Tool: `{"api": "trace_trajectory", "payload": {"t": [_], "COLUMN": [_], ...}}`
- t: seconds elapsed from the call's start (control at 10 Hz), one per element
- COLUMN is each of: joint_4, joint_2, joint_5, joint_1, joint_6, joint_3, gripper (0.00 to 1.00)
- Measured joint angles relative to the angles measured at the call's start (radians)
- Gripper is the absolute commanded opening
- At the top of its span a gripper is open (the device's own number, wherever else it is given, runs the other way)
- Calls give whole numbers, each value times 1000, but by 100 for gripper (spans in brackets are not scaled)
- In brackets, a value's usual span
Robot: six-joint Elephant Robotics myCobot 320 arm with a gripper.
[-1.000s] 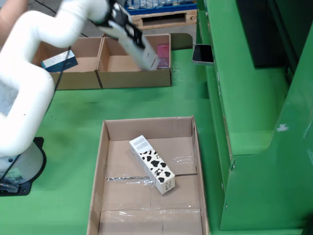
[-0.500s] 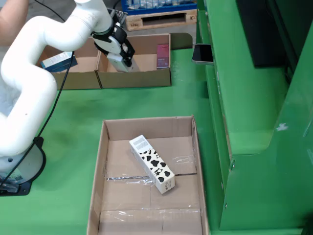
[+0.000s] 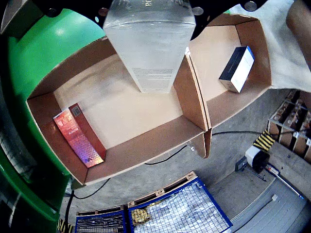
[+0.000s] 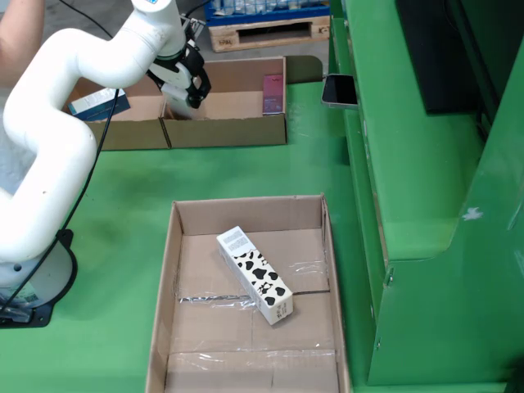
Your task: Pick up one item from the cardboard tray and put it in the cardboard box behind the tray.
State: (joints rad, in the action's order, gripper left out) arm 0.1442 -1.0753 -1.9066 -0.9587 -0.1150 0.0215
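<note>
In the wrist view a long pale grey-white box (image 3: 150, 43) hangs from my gripper, above the far cardboard box (image 3: 146, 150). In the fixed view my gripper (image 4: 185, 88) is shut on that white box (image 4: 175, 103), over the left part of the far cardboard box (image 4: 225, 133). A red shiny box (image 3: 79, 138) lies in that compartment, on the right in the fixed view (image 4: 273, 92). The cardboard tray (image 4: 246, 213) in front holds a cow-patterned carton (image 4: 255, 274). My fingers show on both sides of the held box in the wrist view.
A second cardboard box (image 4: 123, 131) beside the first holds a blue and white box (image 3: 238, 68). A cardboard divider (image 3: 194, 92) separates the two. A phone (image 4: 340, 90) lies on the green ledge at the right. Wire cages (image 3: 160, 213) stand on the floor beyond.
</note>
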Motion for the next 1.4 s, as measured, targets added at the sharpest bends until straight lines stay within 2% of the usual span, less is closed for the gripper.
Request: {"api": "trace_trajectory", "payload": {"t": [0.3,0.6,0.9,1.3,1.4], "joint_4": [1,1,1,1,1], "joint_2": [-1,-1,-3,-3,-3], "joint_5": [-97,-201,-210,-285,-285], "joint_1": [6,11,15,-14,-8], "joint_6": [-3,-1,3,3,3], "joint_3": [0,0,1,1,1], "gripper": [0,30,60,100,100]}}
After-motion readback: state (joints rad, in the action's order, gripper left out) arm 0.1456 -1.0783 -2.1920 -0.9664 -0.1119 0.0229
